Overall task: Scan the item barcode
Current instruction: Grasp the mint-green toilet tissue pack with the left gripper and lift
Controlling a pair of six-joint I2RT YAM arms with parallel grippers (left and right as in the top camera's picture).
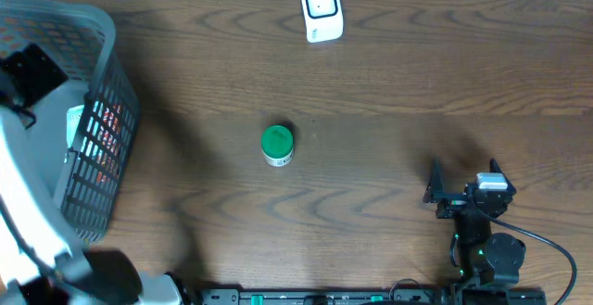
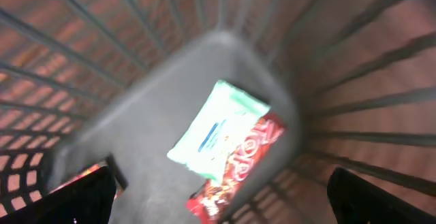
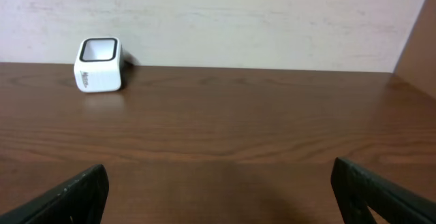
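Observation:
A small jar with a green lid (image 1: 277, 144) stands alone at the middle of the table. The white barcode scanner (image 1: 321, 10) sits at the far edge, and the right wrist view shows the scanner (image 3: 99, 73) far off to the left. My left gripper (image 2: 221, 197) hangs open above the inside of the grey basket (image 2: 354, 67), with nothing between its fingers. Below it lie a mint-green packet (image 2: 218, 125) and a red packet (image 2: 235, 173) on the basket floor. My right gripper (image 1: 463, 177) rests open and empty at the near right, pointing at the far wall.
The grey mesh basket (image 1: 109, 129) fills the left end of the table, with the left arm (image 1: 28, 203) reaching over it. A wall runs along the table's far edge behind the scanner. Cables and the arm bases line the near edge.

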